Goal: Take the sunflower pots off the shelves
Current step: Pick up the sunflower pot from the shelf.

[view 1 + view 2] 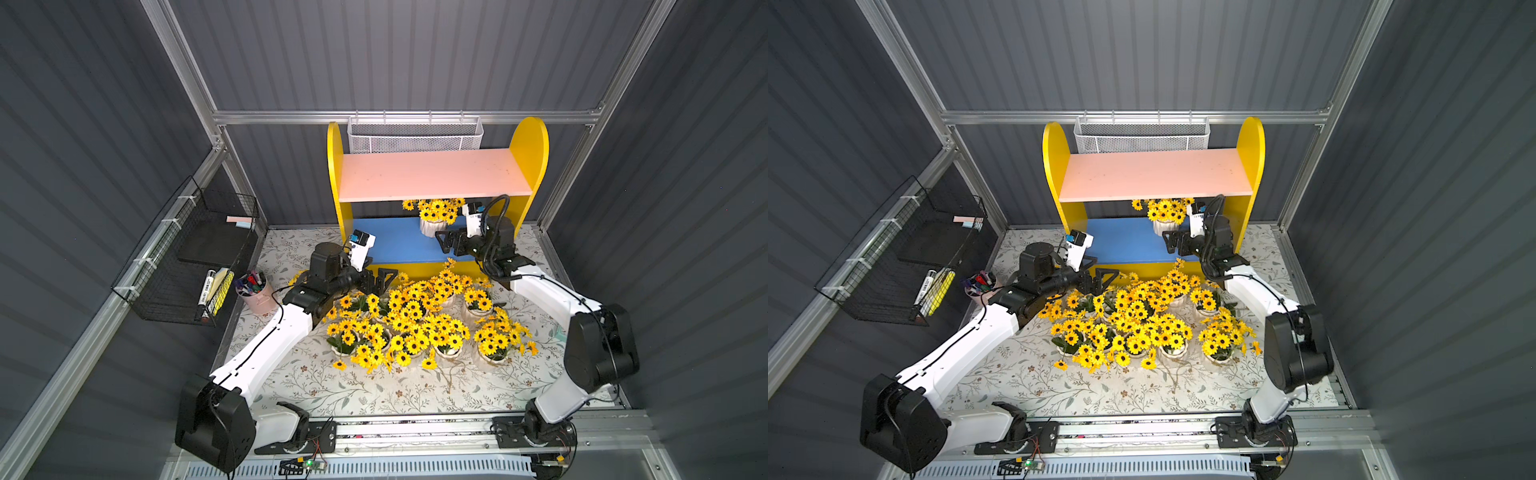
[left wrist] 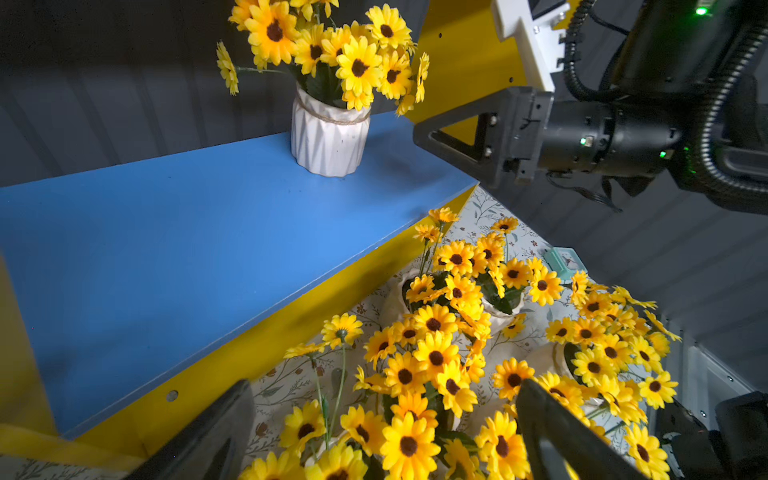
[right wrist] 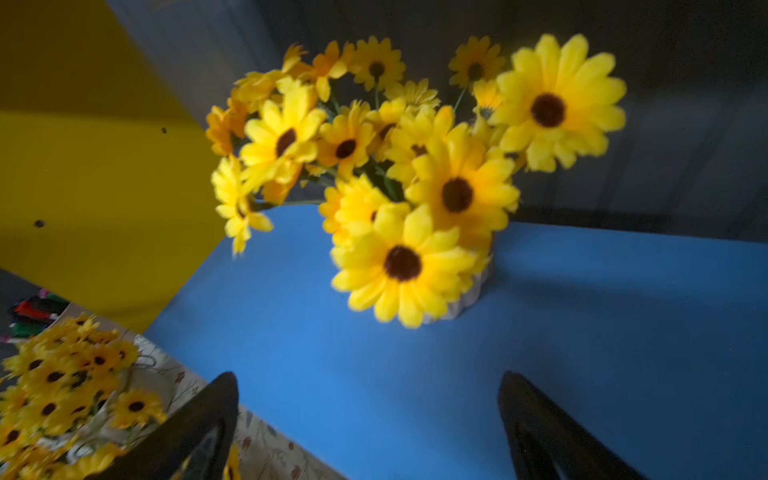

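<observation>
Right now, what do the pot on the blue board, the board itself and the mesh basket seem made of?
Pot: likely matte white ceramic, possibly plastic; crisp faceted ribs, twine at the rim.
Blue board: probably painted wood or fibreboard; flat satin colour, square edge.
Mesh basket: white-coated perforated metal, judging by its even holes and thin rim.

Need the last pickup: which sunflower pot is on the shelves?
The lone pot on the blue board, under the pink board, by the open right gripper. The other pots crowd the table.
</observation>
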`<state>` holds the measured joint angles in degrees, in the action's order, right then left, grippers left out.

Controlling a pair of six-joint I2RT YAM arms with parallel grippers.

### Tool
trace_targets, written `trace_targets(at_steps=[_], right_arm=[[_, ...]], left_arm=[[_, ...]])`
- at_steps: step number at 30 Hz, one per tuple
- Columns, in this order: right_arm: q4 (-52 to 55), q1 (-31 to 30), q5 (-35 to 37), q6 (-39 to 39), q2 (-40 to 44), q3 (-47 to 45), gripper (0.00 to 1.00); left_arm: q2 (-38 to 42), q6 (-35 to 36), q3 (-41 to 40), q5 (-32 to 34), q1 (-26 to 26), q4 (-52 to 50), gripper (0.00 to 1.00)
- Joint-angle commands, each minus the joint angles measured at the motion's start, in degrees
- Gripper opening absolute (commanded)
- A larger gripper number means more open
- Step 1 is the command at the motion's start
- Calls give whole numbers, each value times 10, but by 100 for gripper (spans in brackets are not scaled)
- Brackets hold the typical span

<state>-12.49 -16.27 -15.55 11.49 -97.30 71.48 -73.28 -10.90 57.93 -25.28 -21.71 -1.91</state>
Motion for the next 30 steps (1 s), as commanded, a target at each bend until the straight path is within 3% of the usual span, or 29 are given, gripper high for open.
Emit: trace_targets(at_steps=[1,11,20,30], right_arm=[[-26,-2,31,-28,-52,51,99],[-32,-6,37,-62,-146,156,99],[34,-11,52,-89,-208,252,99],[23,-34,62,-108,-235,264,99]], left_arm=[[21,25,-12,5,-3,-11,99],[59,68,-21,21,-3,-44,99],[61,67,-22,21,-3,-43,99],[56,63,-21,18,-3,-42,99]])
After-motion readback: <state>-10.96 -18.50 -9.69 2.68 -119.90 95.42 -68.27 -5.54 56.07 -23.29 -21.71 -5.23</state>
